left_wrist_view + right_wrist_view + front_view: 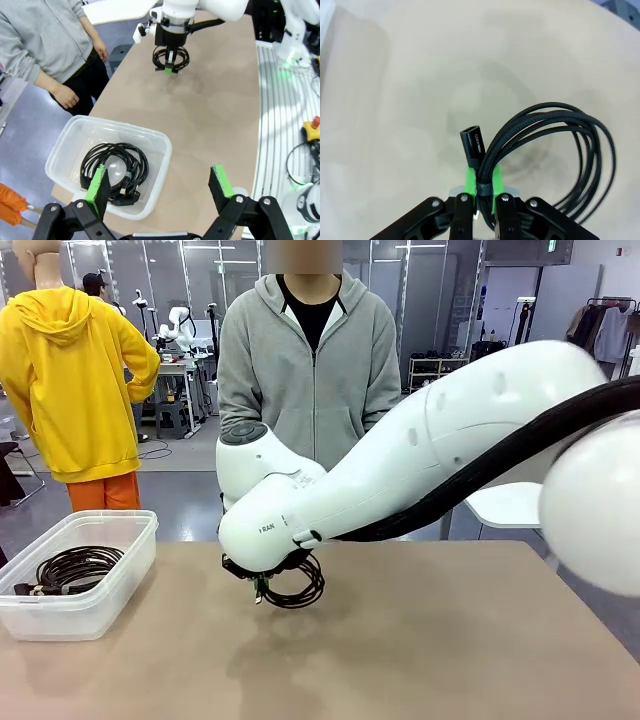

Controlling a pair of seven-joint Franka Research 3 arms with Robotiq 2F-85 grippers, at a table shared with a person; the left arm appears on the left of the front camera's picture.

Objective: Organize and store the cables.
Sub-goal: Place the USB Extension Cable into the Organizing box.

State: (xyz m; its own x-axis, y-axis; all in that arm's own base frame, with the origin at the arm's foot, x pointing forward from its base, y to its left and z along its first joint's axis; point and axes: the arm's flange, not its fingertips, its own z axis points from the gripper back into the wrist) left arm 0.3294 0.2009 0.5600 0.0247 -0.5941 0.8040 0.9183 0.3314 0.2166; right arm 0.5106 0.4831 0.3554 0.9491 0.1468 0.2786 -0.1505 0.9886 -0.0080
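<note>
One coiled black cable point(298, 592) hangs just above the table, pinched at its tied part by my right gripper point(262, 585), which reaches in from the right. In the right wrist view the gripper point(482, 189) is shut on the coil point(555, 145), and a plug end point(472, 142) sticks up beside the green pads. Another coiled cable point(75, 566) lies in the clear plastic bin point(100, 520) at the table's left. My left gripper point(159, 184) hovers open off to the side of that bin point(120, 126) and its coil point(115, 170). The same view shows the right gripper point(170, 67) farther off, holding its coil.
The tan table point(420, 640) stretches bare to the right of the bin. A person in a grey hoodie point(310, 370) stands at the far side with hands point(67, 96) down by the table's edge. The right arm's white links point(450, 460) span the right half above the table.
</note>
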